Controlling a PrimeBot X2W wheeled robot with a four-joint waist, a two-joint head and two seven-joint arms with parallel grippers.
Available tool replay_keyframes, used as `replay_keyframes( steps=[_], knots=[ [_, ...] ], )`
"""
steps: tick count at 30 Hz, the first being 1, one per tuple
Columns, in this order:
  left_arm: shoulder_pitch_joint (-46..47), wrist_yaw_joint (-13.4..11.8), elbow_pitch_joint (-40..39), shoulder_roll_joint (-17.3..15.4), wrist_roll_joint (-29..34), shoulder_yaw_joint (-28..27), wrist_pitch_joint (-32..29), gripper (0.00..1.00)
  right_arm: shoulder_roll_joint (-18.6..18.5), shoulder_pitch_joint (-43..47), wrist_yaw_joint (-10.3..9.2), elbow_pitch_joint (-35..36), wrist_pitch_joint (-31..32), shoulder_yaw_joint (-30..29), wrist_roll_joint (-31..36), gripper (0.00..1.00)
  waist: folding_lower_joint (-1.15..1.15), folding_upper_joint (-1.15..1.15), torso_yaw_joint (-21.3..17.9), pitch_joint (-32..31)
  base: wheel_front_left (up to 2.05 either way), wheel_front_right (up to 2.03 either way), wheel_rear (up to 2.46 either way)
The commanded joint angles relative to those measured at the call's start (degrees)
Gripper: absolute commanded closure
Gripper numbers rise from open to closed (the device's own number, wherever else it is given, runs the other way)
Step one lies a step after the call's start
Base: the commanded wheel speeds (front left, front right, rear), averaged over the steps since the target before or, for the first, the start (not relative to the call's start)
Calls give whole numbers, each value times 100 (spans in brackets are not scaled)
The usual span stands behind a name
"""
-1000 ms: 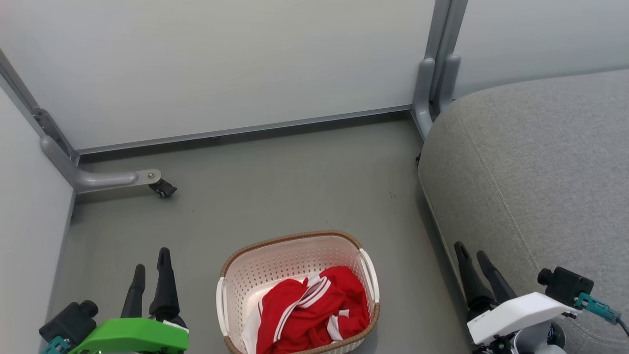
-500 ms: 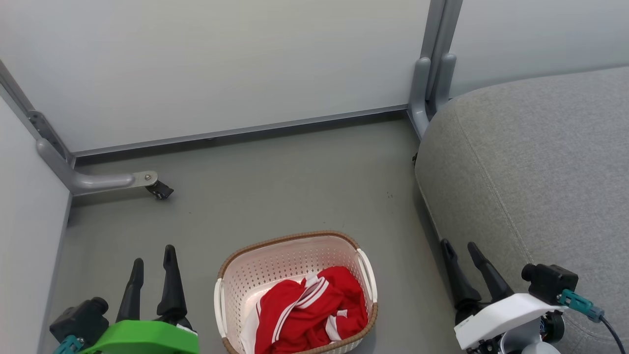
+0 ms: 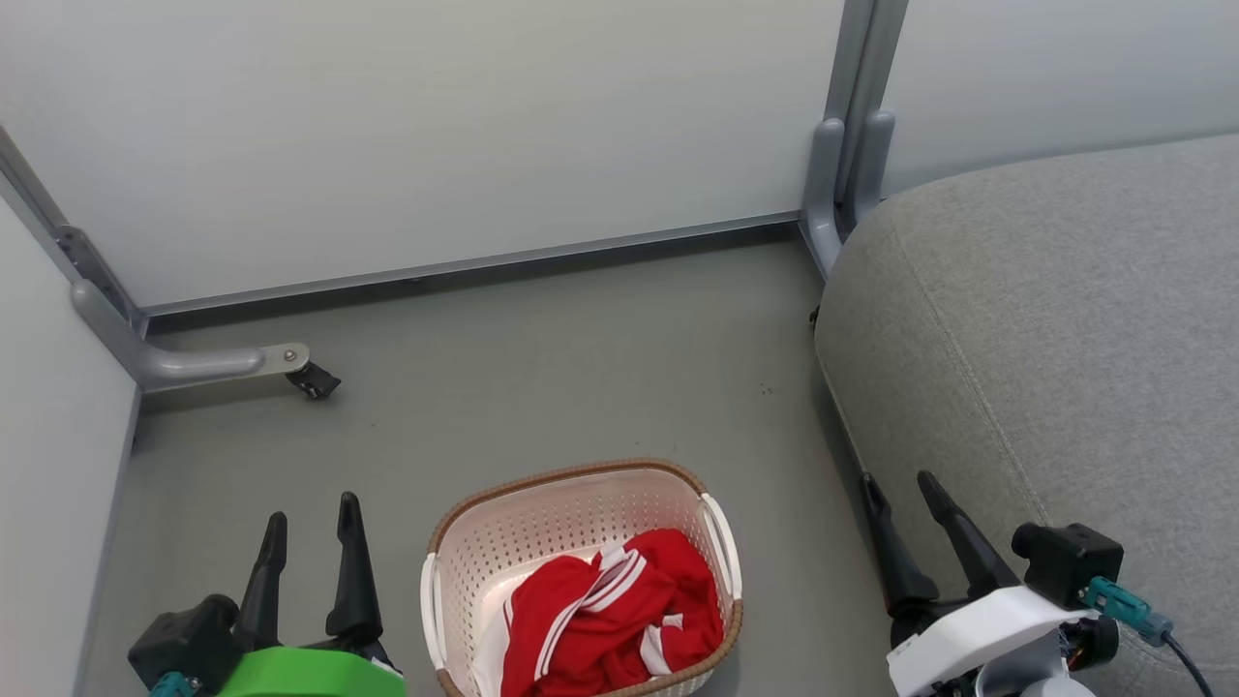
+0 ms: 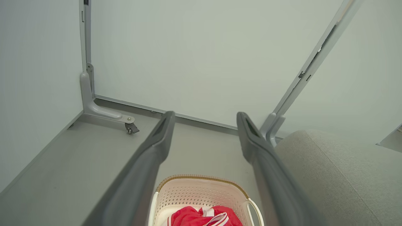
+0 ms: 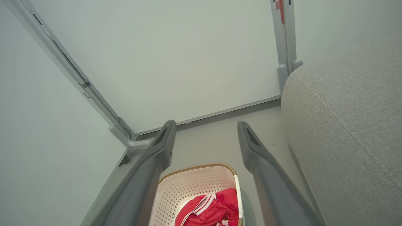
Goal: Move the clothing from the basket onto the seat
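Both arms shifted inward since a second ago. Near rim of basket (image 3: 542, 523) cut off. Clothing (image 3: 600, 620) lies inside, between left fingers (image 3: 350, 561) and right fingers (image 3: 958, 532); both pairs spread, empty. Seat (image 3: 1065, 339) just beside right fingers.

- You have the clothing (image 3: 605, 620) in the basket (image 3: 561, 474), toward its near right side.
- The basket sits on the floor (image 3: 542, 368), left of the seat (image 3: 1065, 319) and apart from it.
- Your left gripper (image 3: 312, 513) is left of the basket, and your right gripper (image 3: 900, 479) is between the basket and the seat.

Left hand (image 3: 313, 508) and right hand (image 3: 897, 478) both spread wide, pointing forward.
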State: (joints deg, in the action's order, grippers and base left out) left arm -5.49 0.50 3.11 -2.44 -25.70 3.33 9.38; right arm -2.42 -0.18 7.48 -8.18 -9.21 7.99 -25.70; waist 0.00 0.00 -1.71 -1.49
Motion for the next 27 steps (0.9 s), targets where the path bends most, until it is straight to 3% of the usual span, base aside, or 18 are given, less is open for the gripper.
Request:
replay_keyframes(
  steps=[1,17,27],
  knots=[
    [-59,-19,-68,-44,128,5,53,0,-35,42,2,70,-73,22,145,0,0,0,-5,-3,0,0,0],
    [-217,195,-38,-52,768,40,256,0,-43,138,1,115,-279,188,846,0,0,0,-42,-51,0,0,0],
    [-299,149,-104,-55,1185,91,377,0,-50,184,1,104,-399,203,1209,0,0,0,-71,-68,0,0,0]
  ],
)
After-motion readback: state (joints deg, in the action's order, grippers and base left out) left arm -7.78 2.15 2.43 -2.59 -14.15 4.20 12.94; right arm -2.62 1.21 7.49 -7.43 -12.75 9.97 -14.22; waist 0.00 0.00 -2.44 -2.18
